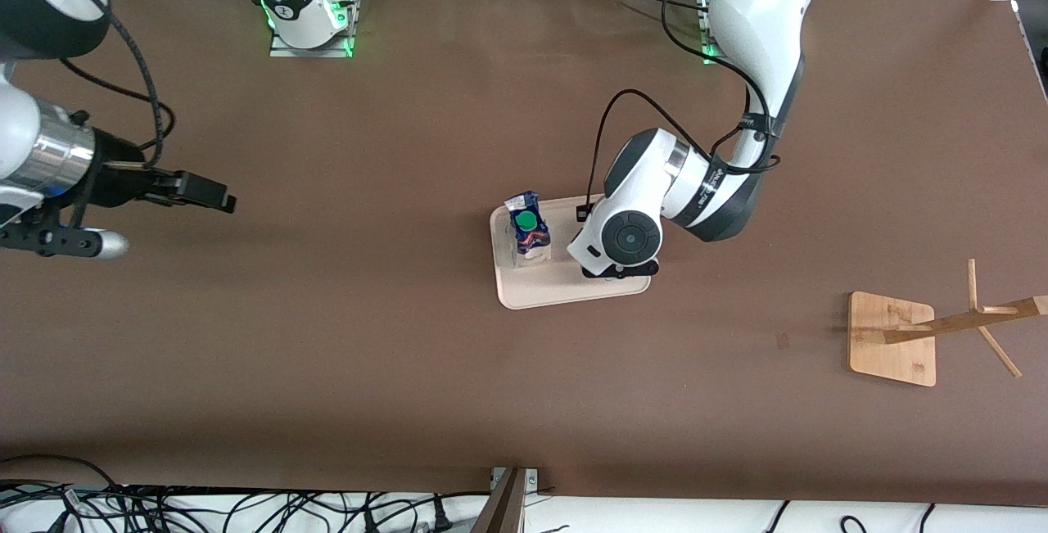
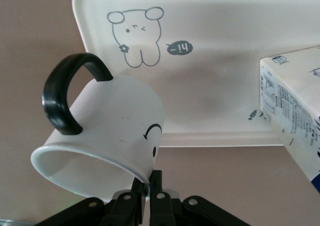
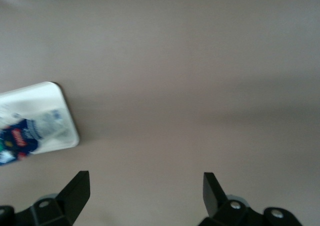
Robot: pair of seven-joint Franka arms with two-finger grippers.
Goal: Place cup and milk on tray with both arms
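Note:
The cream tray [image 1: 565, 291] lies mid-table. The blue and white milk [image 1: 528, 230] with its green cap stands upright on it, at the end toward the right arm. My left gripper [image 1: 618, 271] is over the tray's other end and hides the cup in the front view. In the left wrist view the left gripper [image 2: 149, 186] is shut on the rim of the white cup [image 2: 115, 126], which is tilted over the tray [image 2: 225, 60] beside the milk [image 2: 295, 121]. I cannot tell if the cup touches the tray. My right gripper [image 1: 214, 193] is open and empty [image 3: 145, 191] over bare table, well away from the tray.
A wooden stand with a square base [image 1: 892, 338] sits toward the left arm's end of the table, nearer the front camera than the tray. Cables lie along the table's front edge. The right wrist view shows the tray's corner [image 3: 62, 108] and the milk [image 3: 20, 133].

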